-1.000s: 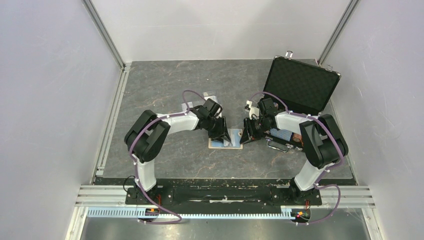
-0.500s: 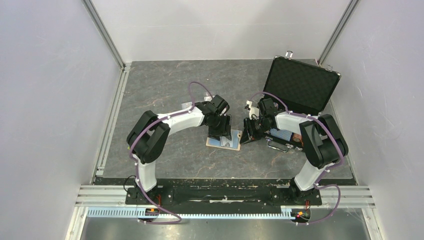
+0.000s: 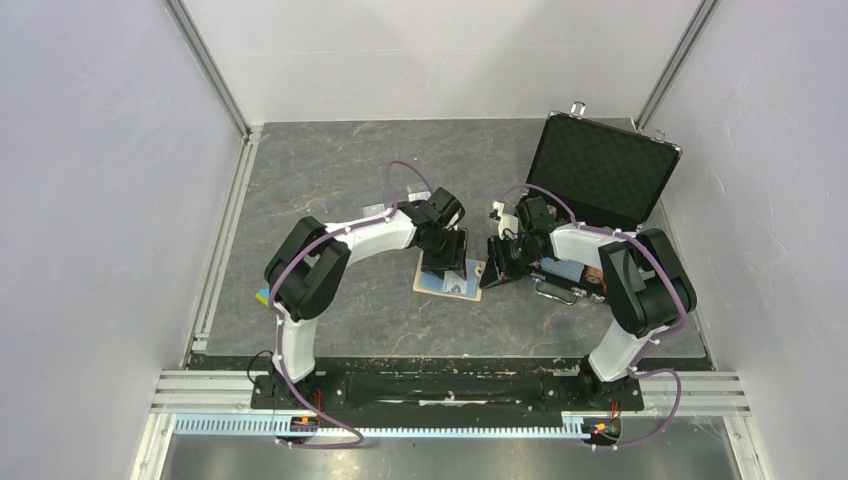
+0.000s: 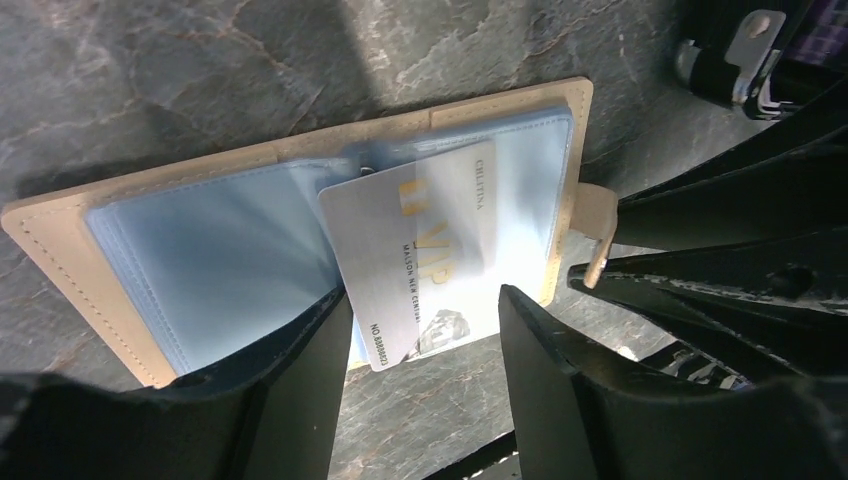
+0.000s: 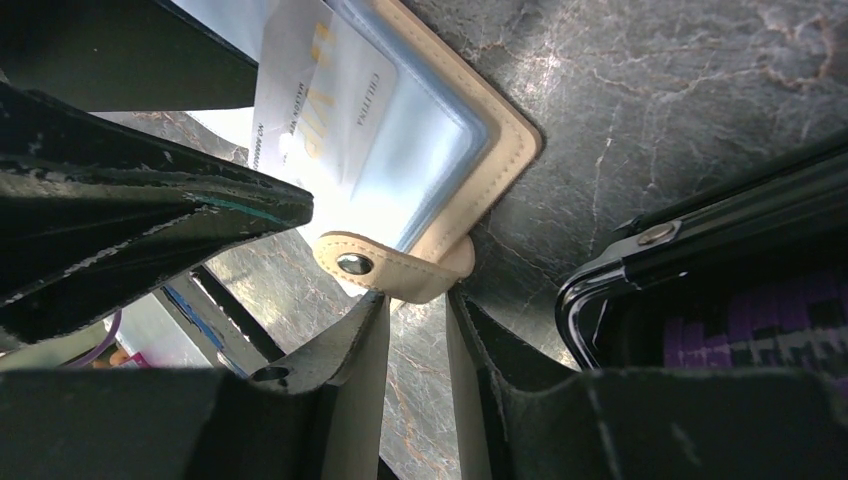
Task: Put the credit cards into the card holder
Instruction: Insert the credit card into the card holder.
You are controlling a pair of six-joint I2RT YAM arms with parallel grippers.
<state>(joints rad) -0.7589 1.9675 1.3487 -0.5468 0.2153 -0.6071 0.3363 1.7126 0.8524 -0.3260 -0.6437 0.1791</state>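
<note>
Left hand (image 4: pixel 420 308) opened wider; credit card (image 4: pixel 425 255) lies tilted across card holder (image 4: pixel 60 235).

Card (image 4: pixel 420 255) half inside open card holder (image 4: pixel 190 255)

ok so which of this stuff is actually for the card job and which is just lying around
For the job: card holder, credit card, left hand, right hand.
Lying about: black case, small blue-and-yellow thing by the left arm.
</note>
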